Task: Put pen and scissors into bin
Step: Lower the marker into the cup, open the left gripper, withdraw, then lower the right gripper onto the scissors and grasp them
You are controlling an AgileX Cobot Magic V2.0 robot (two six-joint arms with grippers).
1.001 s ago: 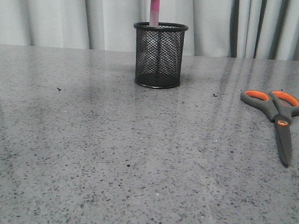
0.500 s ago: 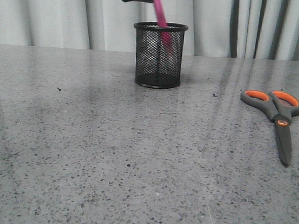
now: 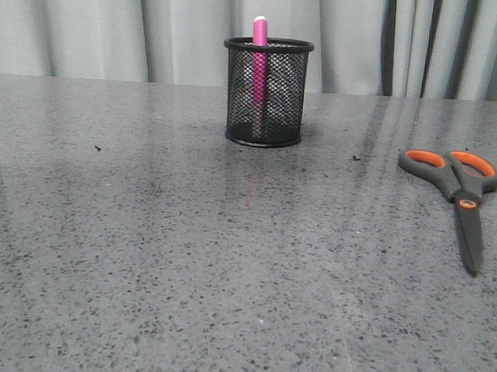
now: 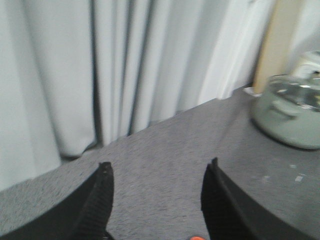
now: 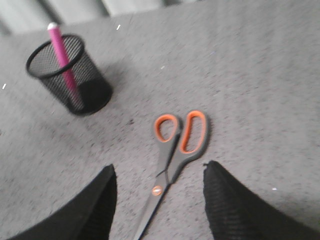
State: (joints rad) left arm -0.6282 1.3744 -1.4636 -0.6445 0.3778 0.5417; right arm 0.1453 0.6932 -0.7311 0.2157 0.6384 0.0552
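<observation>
One black wire-mesh bin (image 3: 266, 92), a small cylinder with a solid rim and base, stands on the speckled grey stone-like surface (image 3: 184, 275) towards its far edge, in front of a pale pleated curtain (image 3: 89, 24). One pen (image 3: 258, 68) stands inside it, nearly upright against the mesh wall: a thick bright-pink barrel whose pale rounded cap pokes just above the rim. One pair of scissors (image 3: 461, 195) lies flat on the surface well to the right of the bin, with dark grey handles lined orange inside the loops, an orange pivot dot and closed dark blades pointing towards the near edge. The right gripper (image 5: 160, 200) is still short of the scissors, its two black textured fingers spread wide and holding nothing. The left gripper (image 4: 157, 202) is likewise spread apart and empty, facing the curtain; a pale green lidded pot (image 4: 290, 112) sits off to one side in that view.
</observation>
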